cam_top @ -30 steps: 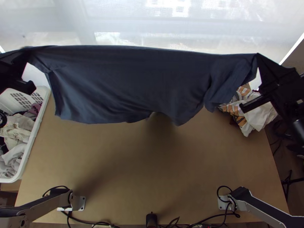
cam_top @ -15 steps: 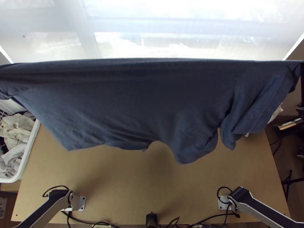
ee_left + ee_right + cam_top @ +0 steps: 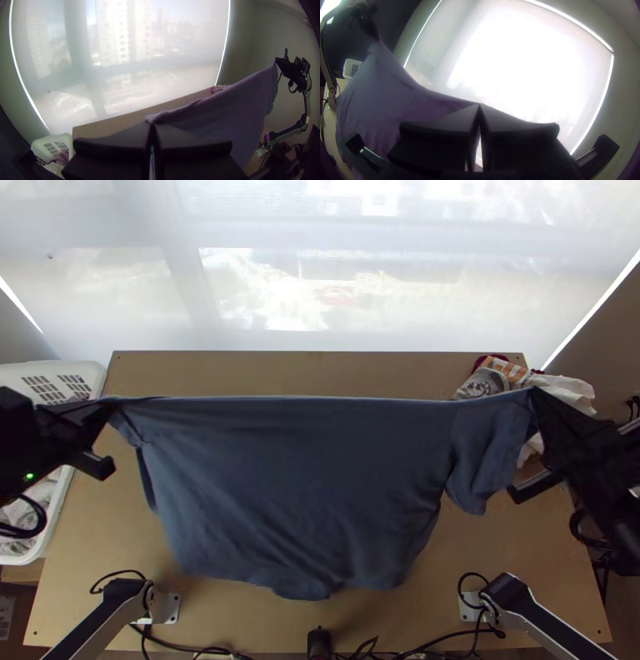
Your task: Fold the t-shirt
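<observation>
The dark blue t-shirt [image 3: 304, 484] hangs stretched in the air above the table, its top edge nearly straight and its lower part hanging toward the arms' bases. In the top view my left gripper [image 3: 108, 408] is shut on its left upper corner, and my right gripper [image 3: 534, 394] is shut on the right upper corner beside a drooping sleeve. The left wrist view has the left gripper [image 3: 152, 125] closed at one corner of the shirt [image 3: 233, 113]. From the right wrist, the right gripper [image 3: 480, 106] pinches the other corner of the shirt [image 3: 396, 96].
A white basket [image 3: 98, 376] of clothes stands at the table's left edge. Crumpled white and orange-patterned cloths [image 3: 560, 390] lie at the far right corner of the table [image 3: 320, 368]. Cables and a small black device [image 3: 318, 642] sit at the near edge.
Both grippers first went wide and out of the top view, then came back into it lower down. The shirt swung toward the arms' bases, uncovering the table's far edge.
</observation>
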